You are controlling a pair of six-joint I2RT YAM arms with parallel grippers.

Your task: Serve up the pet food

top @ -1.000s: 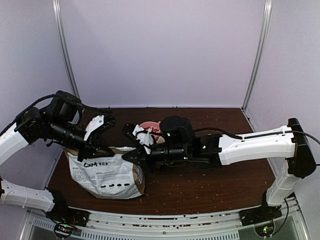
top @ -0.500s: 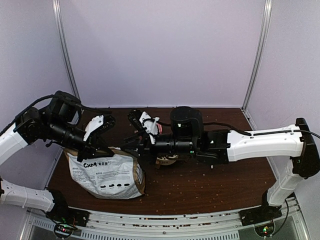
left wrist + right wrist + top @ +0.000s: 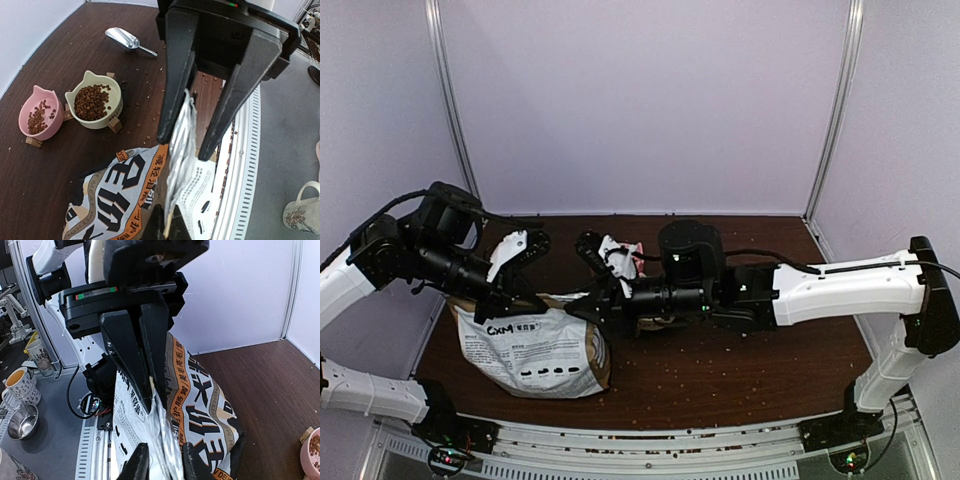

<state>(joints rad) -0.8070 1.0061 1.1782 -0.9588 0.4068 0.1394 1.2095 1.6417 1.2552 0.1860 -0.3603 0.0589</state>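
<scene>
The pet food fills a cream cat-ear bowl [image 3: 92, 101], and a little lies in a pink bowl [image 3: 40, 116]. The printed bag [image 3: 535, 350] stands at the table's front left. My left gripper [image 3: 187, 142] is shut on the bag's [image 3: 115, 200] foil-lined top edge. My right gripper [image 3: 165, 462] faces it from the other side. Its jaws stand a little apart, astride the same foil edge of the bag [image 3: 210, 405]. In the top view the right gripper [image 3: 590, 308] meets the bag's upper right corner, and the right arm hides the bowls.
A silver scoop [image 3: 125, 39] lies on the table beyond the bowls. Loose kibble [image 3: 700, 375] is scattered over the dark tabletop. The white rail [image 3: 245, 165] runs close along the near edge by the bag. Mugs [image 3: 20, 385] and a metal bowl [image 3: 22, 422] stand off the table.
The right arm has risen a little at the bag's top, and its jaws have parted from shut. The left arm and the bag have stayed put.
</scene>
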